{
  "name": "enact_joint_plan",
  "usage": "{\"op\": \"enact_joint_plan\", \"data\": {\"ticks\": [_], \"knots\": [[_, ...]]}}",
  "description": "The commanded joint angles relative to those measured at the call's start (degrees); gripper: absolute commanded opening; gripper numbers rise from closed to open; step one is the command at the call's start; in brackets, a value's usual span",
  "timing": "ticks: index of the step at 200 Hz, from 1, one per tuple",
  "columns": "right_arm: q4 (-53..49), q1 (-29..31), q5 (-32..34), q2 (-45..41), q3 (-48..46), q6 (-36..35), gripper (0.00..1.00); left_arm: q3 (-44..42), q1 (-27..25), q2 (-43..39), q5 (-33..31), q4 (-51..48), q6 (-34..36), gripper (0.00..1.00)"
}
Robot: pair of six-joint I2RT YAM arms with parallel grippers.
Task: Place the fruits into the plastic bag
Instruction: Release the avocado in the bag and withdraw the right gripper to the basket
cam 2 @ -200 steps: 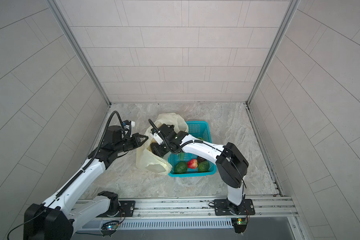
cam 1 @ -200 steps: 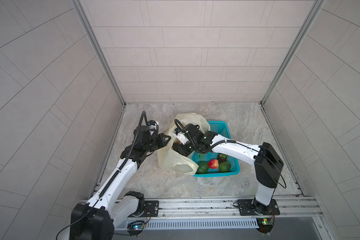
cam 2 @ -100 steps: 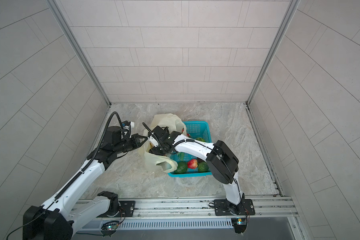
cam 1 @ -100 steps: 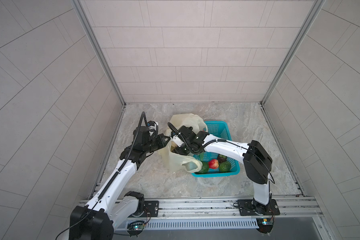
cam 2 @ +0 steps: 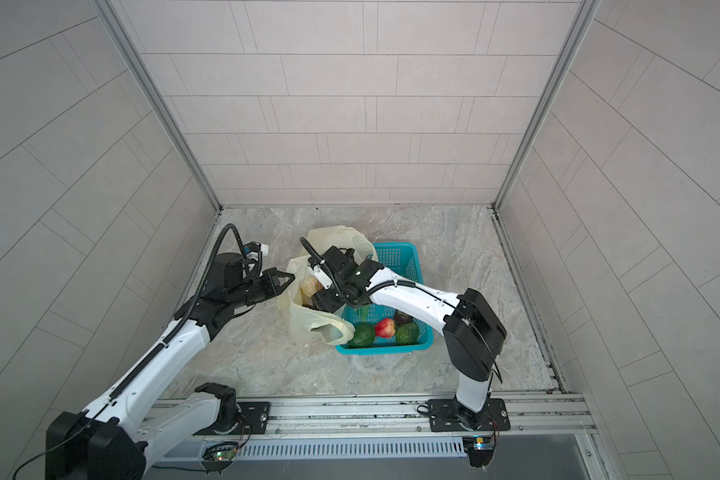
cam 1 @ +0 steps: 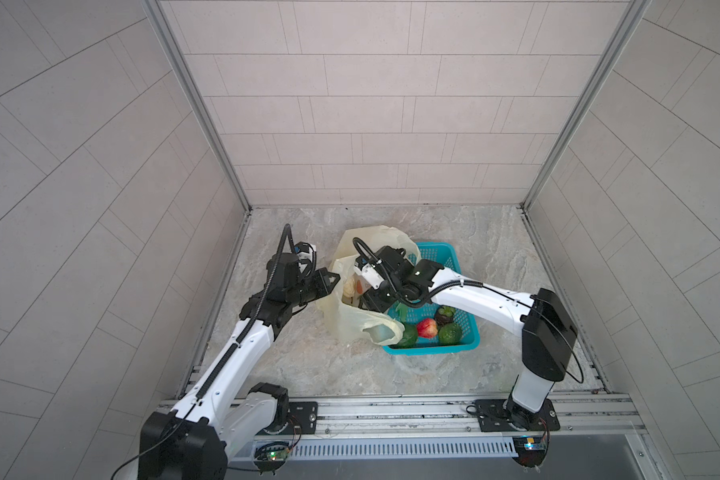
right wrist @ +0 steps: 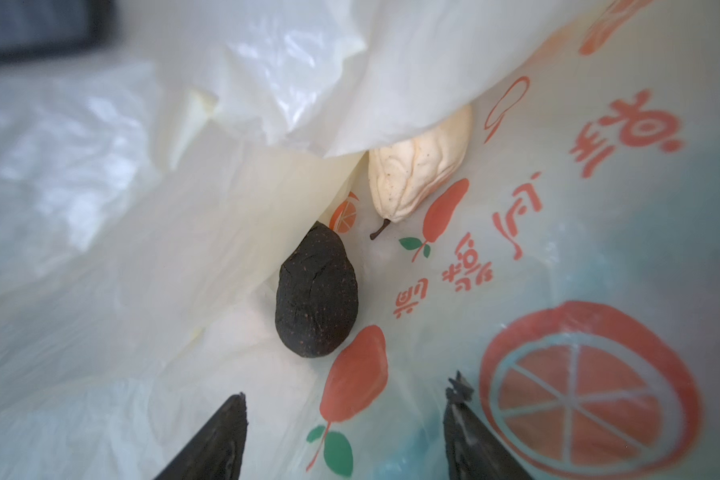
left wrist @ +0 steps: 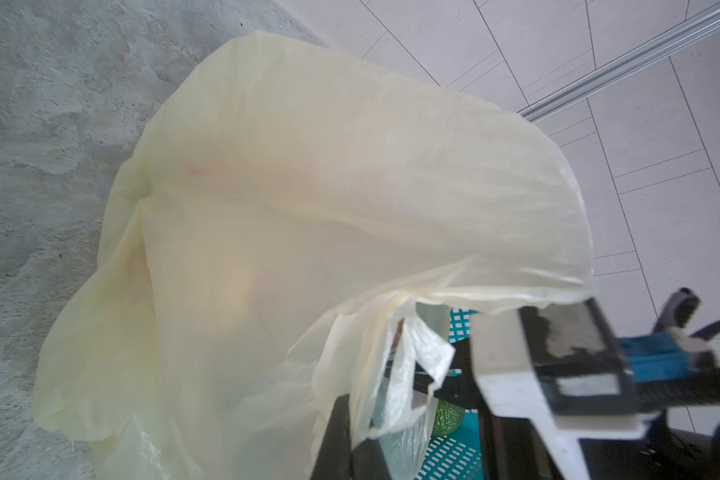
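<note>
Hanging inside the mouth of the plastic bag [cam 1: 360, 320], the right hand [right wrist: 346, 432] has its two dark fingertips spread apart with nothing between them. In the right wrist view a dark purple-brown fruit [right wrist: 316, 295] lies loose on the bag's floor just ahead of the tips, and a pale ribbed fruit [right wrist: 420, 178] rests a little farther in, partly under a fold of film.

The left hand [cam 1: 327, 282] is clamped tight on the bag's rim on the side away from the teal basket [cam 1: 470, 336], and it lifts the mouth open; the left wrist view shows the film stretched from its fingers.

The relation that matters next, as a judgement, is this: the fruits still to be moved lie behind and to the right arm's own side of that hand, in the basket touching the bag. A red apple [cam 1: 427, 328] sits between two dark green avocados [cam 1: 449, 333], with a dark fruit [cam 1: 445, 314] just beyond. The right arm is plainly the nearer one, stretched directly over the basket, while the left is occupied. The hand would likely have to back out of the bag mouth without snagging the film, then swing toward the basket's near end on the worktop [cam 1: 308, 365].
</note>
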Motion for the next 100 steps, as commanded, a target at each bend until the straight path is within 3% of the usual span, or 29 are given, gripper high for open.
{"op": "enact_joint_plan", "data": {"ticks": [1, 61, 100], "knots": [[-1.27, -0.63, 1.56, -6.66, -1.65, -1.99, 0.71, -0.79, -0.27, -0.95, 1.59, 1.56, 1.99, 0.00], [4.36, -5.03, 14.81, -22.64, -9.94, -0.46, 0.72, -1.38, -0.26, -0.31, 1.35, 2.46, 2.19, 0.00], [6.59, -11.62, 25.72, -34.01, -19.15, 7.48, 0.72, -0.94, -0.25, 0.35, 0.47, 2.45, 2.15, 0.00]]}}
